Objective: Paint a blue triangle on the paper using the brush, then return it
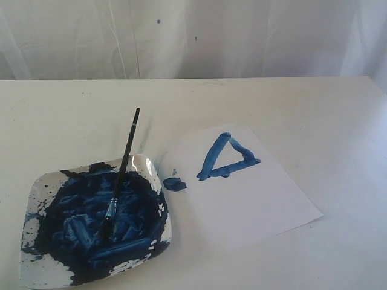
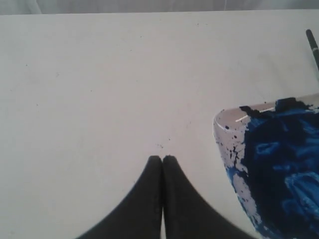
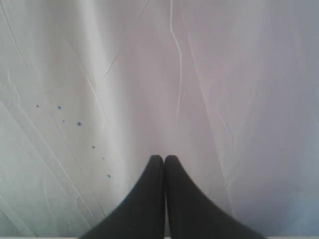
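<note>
A blue triangle [image 1: 227, 158] of thick strokes sits on the white paper [image 1: 254, 193], right of centre on the table. The brush [image 1: 123, 165] leans on the square white plate [image 1: 150, 165], bristles down in the blue paint and black handle pointing up and away. Neither gripper appears in the exterior view. In the left wrist view my left gripper [image 2: 162, 158] is shut and empty over bare table, beside the plate [image 2: 227, 129], with the brush handle's end [image 2: 312, 44] at the frame edge. My right gripper [image 3: 164, 157] is shut and empty, facing the white curtain.
A small round blue paint blob [image 1: 175, 183] lies on the table between plate and paper. A white curtain [image 1: 193, 36] with a few blue specks hangs behind the table's far edge.
</note>
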### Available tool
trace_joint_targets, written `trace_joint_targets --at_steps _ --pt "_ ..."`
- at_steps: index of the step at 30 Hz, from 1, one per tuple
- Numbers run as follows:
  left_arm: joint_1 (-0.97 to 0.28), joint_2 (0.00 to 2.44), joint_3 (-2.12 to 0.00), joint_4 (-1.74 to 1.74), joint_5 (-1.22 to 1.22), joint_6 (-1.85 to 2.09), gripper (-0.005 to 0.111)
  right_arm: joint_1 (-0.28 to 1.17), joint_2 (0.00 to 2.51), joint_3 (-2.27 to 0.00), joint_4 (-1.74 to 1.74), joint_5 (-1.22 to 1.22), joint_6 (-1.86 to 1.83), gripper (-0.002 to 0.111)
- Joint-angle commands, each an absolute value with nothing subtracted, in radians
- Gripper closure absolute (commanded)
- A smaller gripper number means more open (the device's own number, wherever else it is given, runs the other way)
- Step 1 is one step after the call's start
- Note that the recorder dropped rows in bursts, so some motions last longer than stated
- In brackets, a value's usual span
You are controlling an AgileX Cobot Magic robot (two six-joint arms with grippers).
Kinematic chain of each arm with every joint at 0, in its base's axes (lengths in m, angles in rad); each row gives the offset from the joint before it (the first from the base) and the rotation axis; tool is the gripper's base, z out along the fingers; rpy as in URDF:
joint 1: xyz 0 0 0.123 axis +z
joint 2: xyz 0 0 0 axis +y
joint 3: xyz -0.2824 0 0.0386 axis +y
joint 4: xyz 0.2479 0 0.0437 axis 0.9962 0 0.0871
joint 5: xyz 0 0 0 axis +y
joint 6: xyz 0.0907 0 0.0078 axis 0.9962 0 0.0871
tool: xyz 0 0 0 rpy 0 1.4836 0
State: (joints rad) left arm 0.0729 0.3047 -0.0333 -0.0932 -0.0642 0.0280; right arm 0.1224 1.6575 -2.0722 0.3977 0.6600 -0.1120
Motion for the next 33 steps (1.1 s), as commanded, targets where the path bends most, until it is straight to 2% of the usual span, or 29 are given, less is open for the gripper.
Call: trace_joint_targets --at_steps 1,11,14,21,33 --pt "0.067 0.176 0.000 -0.096 0.020 0.033 0.107 0.120 1.652 -2.069 0.396 0.659 -0.108 0.108" --pt "0.067 0.000 0.000 -0.093 0.247 0.080 0.107 0.120 1.652 -2.069 0.396 0.659 -0.108 0.108" --pt "0.065 0.000 0.000 -0.093 0.246 0.080 0.107 0.120 1.652 -2.069 0.396 0.653 -0.108 0.108" --pt "-0.079 0.000 0.000 -0.092 0.255 0.082 0.107 0.120 1.652 -2.069 0.396 0.653 -0.108 0.108" --pt "-0.084 0.000 0.000 -0.092 0.247 0.082 0.107 0.120 1.652 -2.069 0.396 0.653 -0.108 0.108"
